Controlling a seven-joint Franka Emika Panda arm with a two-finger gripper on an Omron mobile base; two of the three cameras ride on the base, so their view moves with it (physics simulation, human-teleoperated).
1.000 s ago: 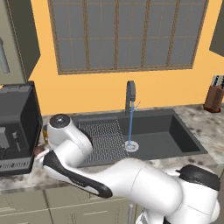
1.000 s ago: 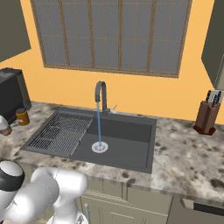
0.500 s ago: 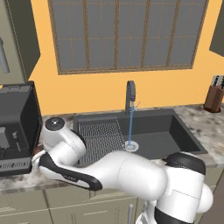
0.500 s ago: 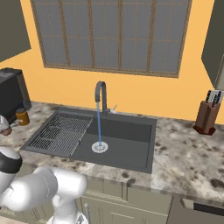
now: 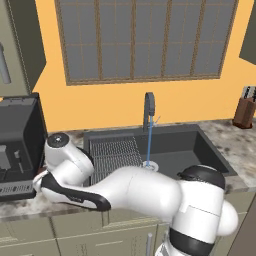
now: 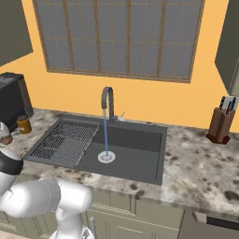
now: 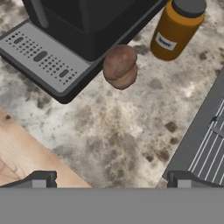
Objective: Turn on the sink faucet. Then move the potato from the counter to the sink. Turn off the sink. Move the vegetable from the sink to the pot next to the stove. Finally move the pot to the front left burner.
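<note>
The gripper [image 7: 109,179], jaws spread wide and empty, hovers above the potato [image 7: 120,66] on the counter [image 7: 113,131] beside the coffee machine [image 7: 74,30], as the faucet [image 6: 108,103] runs.

Rendered light is even and moderately bright, with no glare. No clear shadows lie under the potato [image 7: 120,66] and jar [image 7: 176,28] on the counter [image 7: 109,131]. Base views are slightly soft; hand view is sharper, edges undistorted.

Potato [image 7: 120,67] lying on speckled counter [image 7: 118,131], touching coffee machine [image 7: 70,30]; orange jar [image 7: 176,28] just beside; drain rack [image 7: 205,140] at right edge.
</note>
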